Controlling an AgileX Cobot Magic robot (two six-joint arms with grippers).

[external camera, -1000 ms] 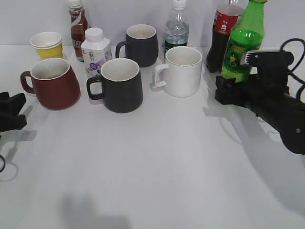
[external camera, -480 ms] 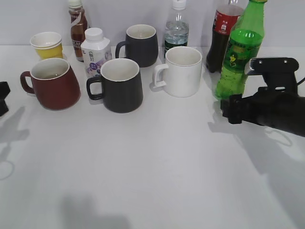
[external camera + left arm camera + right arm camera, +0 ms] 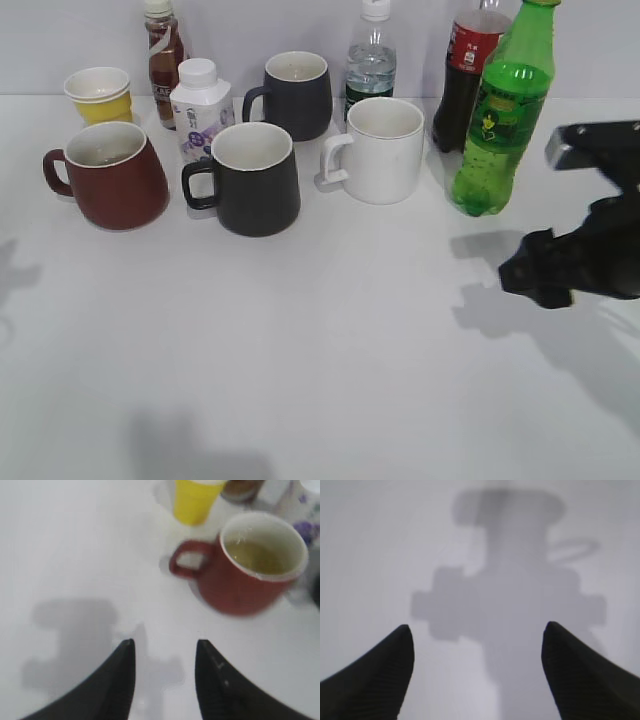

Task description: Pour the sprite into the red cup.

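We start at the right end effector (image 3: 477, 645): in its wrist view the 2 dark fingers (image 3: 375, 675) stand wide apart with nothing between them, above bare white tabletop (image 3: 395, 555) and their own shadow. In the exterior view this end effector (image 3: 535, 275) hangs near the right edge of the tabletop (image 3: 320, 380), in front of the sprite bottle (image 3: 497, 120) and clear of it.

The left end effector (image 3: 165, 655) is parted too, by a narrower gap, and has hold of nothing. We do not see it in the exterior view. Beyond its tips in the left wrist view sits the red cup (image 3: 250, 567), upright, handle turned to the left of that view, with pale yellowish liquid inside. Behind it stands a yellow paper cup (image 3: 196, 500).

In the exterior view the sprite bottle stands upright toward the back right corner, its top out of view, just beside a cola bottle (image 3: 468, 70) on its left. The red cup (image 3: 110, 175) rests near the left edge, well apart from the bottle. Between them we count 3 more mugs: a black mug (image 3: 250, 178) in front, a second black mug (image 3: 295, 95) behind it, and a white mug (image 3: 375, 150). A small white milk bottle (image 3: 200, 108), a brown drink bottle (image 3: 163, 60) and a clear water bottle (image 3: 371, 60) line the back edge.
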